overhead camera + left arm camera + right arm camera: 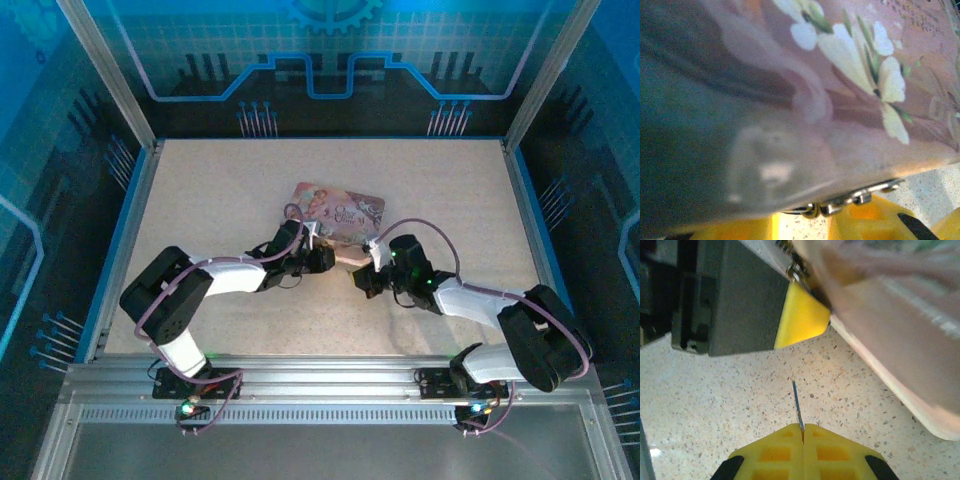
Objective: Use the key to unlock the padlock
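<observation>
On the left of the speckled table [215, 200], the left arm is seen reaching inward from its base, with the left gripper [320, 258] brought up against the near edge of the pink box [340, 210]. In the left wrist view its yellow fingers [865, 220] are seen standing a little apart, with a narrow gap of table between them. Small bright metal parts [855, 196] hang at the box's lower edge just above that gap. Whether they are pinched by the pads cannot be told, nor what they belong to.

The box lies flat at the middle of the table, its flowered lid up.

To its right, the right gripper [803, 430] is pointed towards the left one and is near it but apart. Its yellow fingers are pressed fully together, and the key [796, 402] is clamped between their tips — a thin silvery blade standing straight out over the table, aimed at the left gripper's yellow pad but well short of it.
</observation>
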You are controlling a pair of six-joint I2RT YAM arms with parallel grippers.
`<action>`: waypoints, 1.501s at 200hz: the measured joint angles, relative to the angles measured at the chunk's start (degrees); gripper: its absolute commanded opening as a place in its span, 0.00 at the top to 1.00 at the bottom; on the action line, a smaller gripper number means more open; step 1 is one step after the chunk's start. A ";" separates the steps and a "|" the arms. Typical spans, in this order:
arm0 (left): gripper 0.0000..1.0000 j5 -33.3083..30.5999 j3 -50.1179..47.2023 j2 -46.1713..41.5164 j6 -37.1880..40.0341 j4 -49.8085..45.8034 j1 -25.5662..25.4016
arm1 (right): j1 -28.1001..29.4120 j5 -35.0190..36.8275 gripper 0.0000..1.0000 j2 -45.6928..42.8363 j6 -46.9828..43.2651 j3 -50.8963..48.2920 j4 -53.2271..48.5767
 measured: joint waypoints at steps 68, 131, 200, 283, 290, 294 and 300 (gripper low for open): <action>0.75 1.14 0.57 -1.09 -2.45 -2.01 0.00 | 2.67 5.07 1.00 4.68 -3.63 -1.36 9.60; 0.76 1.81 0.90 -1.51 -4.24 -2.99 -0.02 | 4.07 8.33 1.00 8.59 -6.16 -1.81 15.17; 0.77 2.40 1.11 -1.57 -5.49 -3.17 -0.33 | 4.26 9.62 1.00 11.54 -6.58 -1.92 19.98; 0.78 2.60 1.33 -1.60 -5.73 -3.19 -0.55 | 4.52 10.95 1.00 11.87 -6.56 -2.25 22.14; 0.77 2.60 1.33 -1.60 -5.73 -3.17 -0.55 | 4.52 11.08 1.00 11.87 -6.56 -2.27 22.29; 0.78 2.60 1.33 -1.60 -5.73 -3.17 -0.55 | 4.52 11.08 1.00 11.87 -6.56 -2.29 22.36; 0.78 2.60 1.33 -1.60 -5.73 -3.17 -0.55 | 4.52 11.10 1.00 11.89 -6.56 -2.36 22.53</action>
